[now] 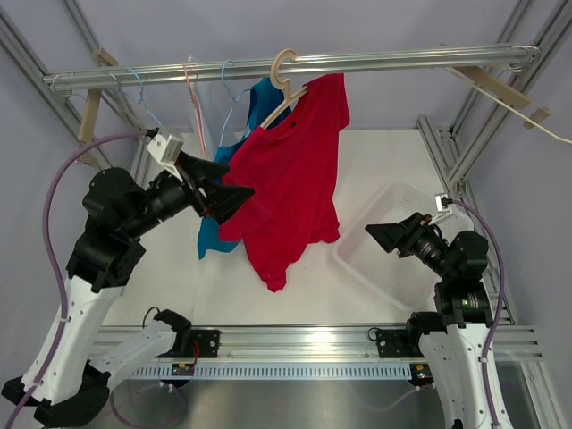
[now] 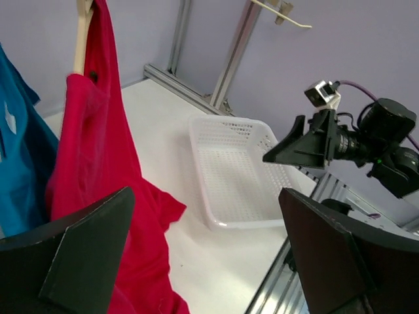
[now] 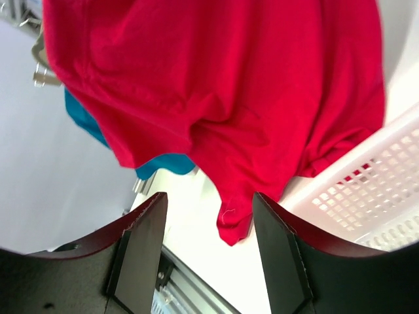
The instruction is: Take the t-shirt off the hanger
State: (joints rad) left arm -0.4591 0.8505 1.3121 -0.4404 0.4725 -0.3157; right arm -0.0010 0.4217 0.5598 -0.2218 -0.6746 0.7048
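The white table point(image 1: 375, 170) fills the centre of the top view, from the rail at the bottom up to the rear frame. One white mesh basket point(image 1: 393, 201) lies directly on it at centre right, open side up.

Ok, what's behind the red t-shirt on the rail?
A blue garment hangs behind the red t-shirt, showing past its left edge in the top view. The shirt covers most of it, so its shape is unclear.
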